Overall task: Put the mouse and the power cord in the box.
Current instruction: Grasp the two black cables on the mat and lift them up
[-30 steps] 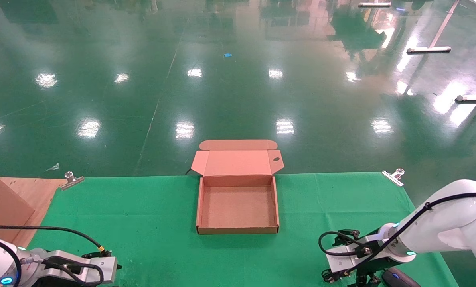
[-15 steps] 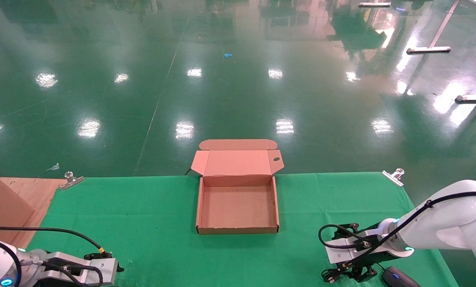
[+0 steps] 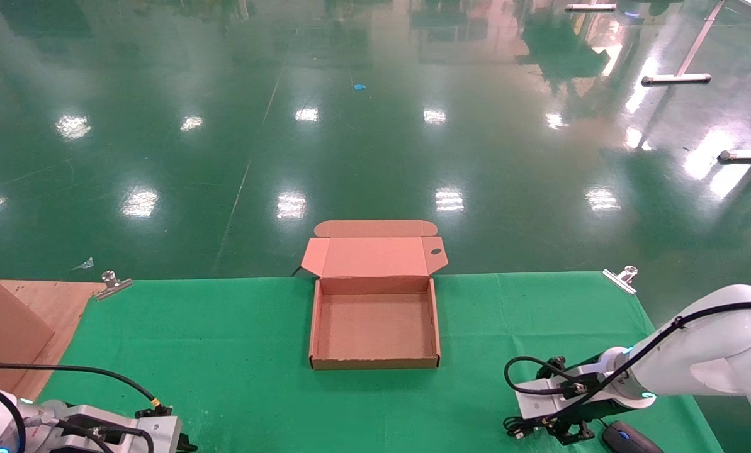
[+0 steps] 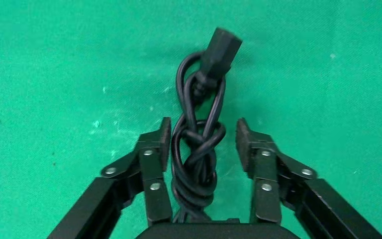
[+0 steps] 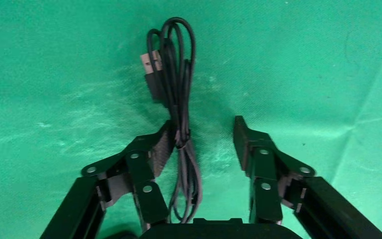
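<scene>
You are looking down at a green cloth (image 3: 237, 352) with the box (image 3: 375, 363) open at its middle, lid folded back, nothing in it.

Your left gripper (image 4: 201, 142) sits low at the near left corner, well apart from the box. Its fingers are spread, and the power cord (image 4: 197, 149) lies on the cloth between them, untouched by either pad as far as the left wrist view shows. The cord is a knotted black bundle with a blocky plug (image 4: 220, 49) at the far end. Judge it light, limp and springy. Take it at the knot, where the strands cross and bunch thickest; a grip on the plug would likely leave the loops dangling.

Your right gripper (image 5: 204, 142) is at the near right, also released. The mouse's own thin cable (image 5: 176, 89), looped with a flat connector, runs between the fingers, brushing one pad. The mouse (image 3: 627, 438) lies just beside that gripper at the near edge. Its shell looks smooth and rounded, so expect it to slip; closing on the gathered cable may swing the body beneath.
</scene>
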`<state>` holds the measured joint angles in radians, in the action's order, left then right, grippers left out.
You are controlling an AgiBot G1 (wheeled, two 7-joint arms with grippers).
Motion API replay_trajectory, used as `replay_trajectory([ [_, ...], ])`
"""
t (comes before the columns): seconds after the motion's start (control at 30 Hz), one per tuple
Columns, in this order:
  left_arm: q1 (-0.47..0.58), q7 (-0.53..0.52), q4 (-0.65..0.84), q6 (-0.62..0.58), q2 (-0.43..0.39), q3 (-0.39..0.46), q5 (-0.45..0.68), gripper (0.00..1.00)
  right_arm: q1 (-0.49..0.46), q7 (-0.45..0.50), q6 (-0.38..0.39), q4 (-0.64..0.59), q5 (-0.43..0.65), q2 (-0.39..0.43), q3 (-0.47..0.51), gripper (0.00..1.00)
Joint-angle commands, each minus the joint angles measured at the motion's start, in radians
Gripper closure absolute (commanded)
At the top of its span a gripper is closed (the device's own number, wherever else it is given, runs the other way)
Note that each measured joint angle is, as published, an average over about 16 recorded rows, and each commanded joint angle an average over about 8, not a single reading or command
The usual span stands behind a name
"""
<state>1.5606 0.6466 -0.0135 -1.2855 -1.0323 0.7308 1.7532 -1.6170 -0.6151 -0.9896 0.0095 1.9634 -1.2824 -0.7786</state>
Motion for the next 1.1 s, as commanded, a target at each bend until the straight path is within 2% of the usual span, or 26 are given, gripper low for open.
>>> replay_trajectory([
  [0.03, -0.001, 0.003, 0.004, -0.009, 0.002, -0.002, -0.003, 1.00, -0.001, -0.001, -0.006, -0.004, -0.001, 0.001, 0.001, 1.00],
  [0.47, 0.013, 0.011, 0.008, -0.067, 0.002, -0.002, -0.004, 1.00, -0.035, -0.013, -0.115, -0.013, -0.008, 0.023, 0.006, 1.00],
  [1.03, 0.037, 0.018, 0.007, -0.102, 0.012, 0.005, 0.007, 1.00, -0.047, -0.024, -0.161, -0.013, -0.026, 0.051, 0.018, 1.00],
  [1.1, 0.038, 0.020, 0.006, -0.100, 0.012, 0.007, 0.010, 0.90, -0.046, -0.025, -0.164, -0.013, -0.027, 0.052, 0.019, 1.00],
])
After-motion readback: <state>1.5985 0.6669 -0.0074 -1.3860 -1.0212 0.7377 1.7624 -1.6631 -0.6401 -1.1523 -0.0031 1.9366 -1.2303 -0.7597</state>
